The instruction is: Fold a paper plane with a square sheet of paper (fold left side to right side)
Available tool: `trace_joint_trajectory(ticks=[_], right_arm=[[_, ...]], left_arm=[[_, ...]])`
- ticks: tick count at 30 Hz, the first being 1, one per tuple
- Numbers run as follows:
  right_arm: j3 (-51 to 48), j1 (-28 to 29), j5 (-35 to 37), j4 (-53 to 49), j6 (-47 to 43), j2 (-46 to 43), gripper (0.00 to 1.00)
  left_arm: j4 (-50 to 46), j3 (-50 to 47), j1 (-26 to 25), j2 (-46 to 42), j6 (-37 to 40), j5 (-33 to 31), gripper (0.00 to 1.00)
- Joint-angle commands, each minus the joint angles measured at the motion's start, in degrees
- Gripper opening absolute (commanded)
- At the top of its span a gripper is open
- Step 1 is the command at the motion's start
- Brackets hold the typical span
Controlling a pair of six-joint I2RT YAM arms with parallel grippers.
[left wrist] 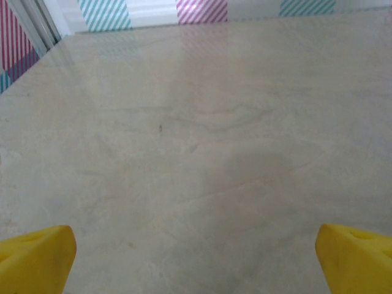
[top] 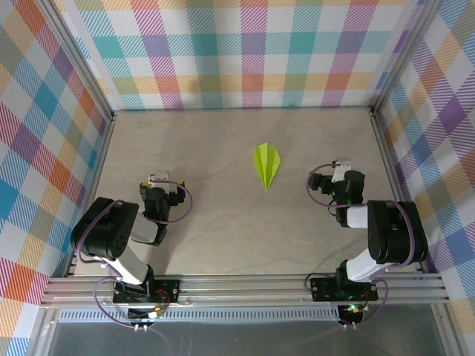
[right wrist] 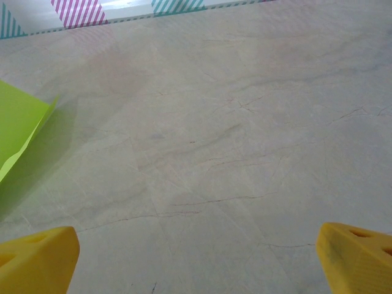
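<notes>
The lime paper plane [top: 267,165] lies on the table, right of centre, its point toward the near edge and its wings slightly raised. One wing of the paper plane [right wrist: 21,131] reaches into the right wrist view from the left. My left gripper [top: 165,180] moves above the left side of the table, well away from the plane; its yellow fingertips [left wrist: 37,257] stand wide apart with bare table between them. My right gripper [top: 340,167] sits to the right of the plane, apart from it. The right gripper's yellow fingertips [right wrist: 40,260] are also wide apart and hold nothing.
Grey marbled table [top: 223,222] with checked walls on three sides. Metal frame posts [top: 85,67] stand at the back corners, and an aluminium rail [top: 245,285] runs along the near edge by the arm bases.
</notes>
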Motion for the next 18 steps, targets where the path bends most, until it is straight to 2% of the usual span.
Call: trace_joint_trajectory(ticks=[1,2,4,18], right_arm=[[1.36,0.47,-1.12,0.77,-1.06,-0.03,0.99],[1.32,0.49,-1.12,0.83,-1.16,-0.03,0.99],[1.36,0.47,-1.12,0.83,-1.08,-0.03,0.99],[1.58,1.0,-0.24,0.38,-1.44,-0.02,0.99]], left_arm=[[-8.1,5.77,2.57,-1.62,-2.88,2.72,1.0],[-11.48,7.36,3.74,-1.8,-4.74,2.86,1.0],[-11.92,7.48,5.37,-1.93,-6.14,4.5,1.0],[-11.65,7.34,5.38,-1.88,-6.02,4.34,1.0]])
